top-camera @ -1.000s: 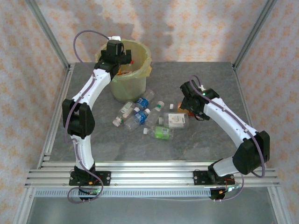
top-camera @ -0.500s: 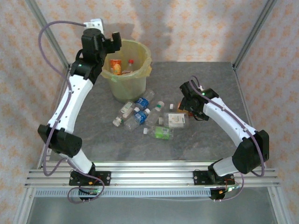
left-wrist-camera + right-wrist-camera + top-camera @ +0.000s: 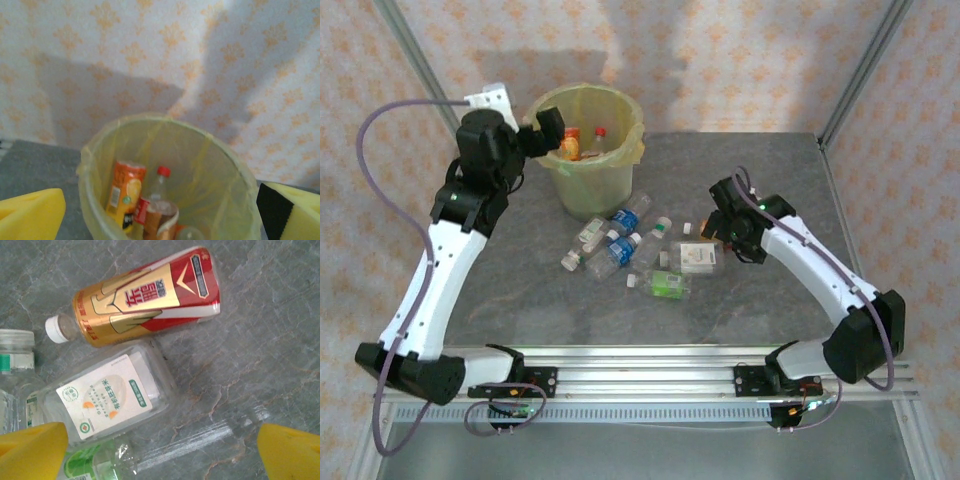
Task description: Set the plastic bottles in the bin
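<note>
The bin (image 3: 582, 185), a round pale bucket lined with a thin, crinkled yellow-green plastic bag, stands at the far edge of the worktop (image 3: 520, 290), toward its far-left corner. The worktop is a grey, veined, stone-look slab. The left gripper (image 3: 161, 202) hovers near the bin's left rim and faces into it, its blunt yellow pads (image 3: 30, 215) spread wide with nothing between them. Inside the bin an orange-labelled can (image 3: 124, 192) stands upright beside a clear red-capped bottle (image 3: 159, 181). In front of them is a blurred copper-coloured item (image 3: 160, 215) that may be another bottle. The rest of the plastic bottles lie on their sides in a loose cluster near the middle of the worktop, among them a blue-labelled bottle (image 3: 628, 219). The right gripper (image 3: 160, 452) hangs over the right end of that cluster, jaws parted and empty. Beneath it lies a red-and-gold bottle (image 3: 145, 297) with a ribbed white cap and bold red Chinese characters. Next to it is a square-sided clear bottle (image 3: 107, 397) whose white label carries small green and orange marks and print too fine to read. A green-labelled bottle (image 3: 82, 465) lies at the lower edge of the wrist view.
</note>
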Controlling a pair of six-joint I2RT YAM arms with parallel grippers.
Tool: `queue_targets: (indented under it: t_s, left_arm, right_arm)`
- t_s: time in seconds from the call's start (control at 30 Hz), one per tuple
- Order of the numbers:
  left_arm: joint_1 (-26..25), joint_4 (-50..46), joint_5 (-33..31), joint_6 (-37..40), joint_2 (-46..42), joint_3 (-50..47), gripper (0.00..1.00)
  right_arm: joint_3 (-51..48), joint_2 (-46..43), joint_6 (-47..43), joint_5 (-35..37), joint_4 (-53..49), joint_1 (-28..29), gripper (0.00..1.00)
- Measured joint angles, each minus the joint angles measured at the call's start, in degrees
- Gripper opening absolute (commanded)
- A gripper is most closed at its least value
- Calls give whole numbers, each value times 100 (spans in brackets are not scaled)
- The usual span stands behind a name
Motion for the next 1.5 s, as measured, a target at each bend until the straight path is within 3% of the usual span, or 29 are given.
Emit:
queue_targets:
  t_s: [0.23, 0.43, 0.63, 0.97, 1.5]
  left_arm:
    - [0, 173, 616, -490, -758, -1182, 100]
    - [0, 205, 800, -645, -1078, -1609, 100]
    - [0, 190, 800, -660, -1176, -1709, 100]
    - [0, 149, 780, -656, -1239, -1939, 100]
    - [0, -101, 540, -605, -1613, -1943, 100]
  right_arm:
    - [-531, -87, 396, -387, 254, 0, 99]
    - [-1110, -96, 828, -920, 695, 50, 99]
    - [-1198, -46, 940, -1106, 815, 671, 99]
    - [9, 984, -26, -841, 492, 2028, 99]
    - [498, 1886, -1268, -767, 813, 2011, 99]
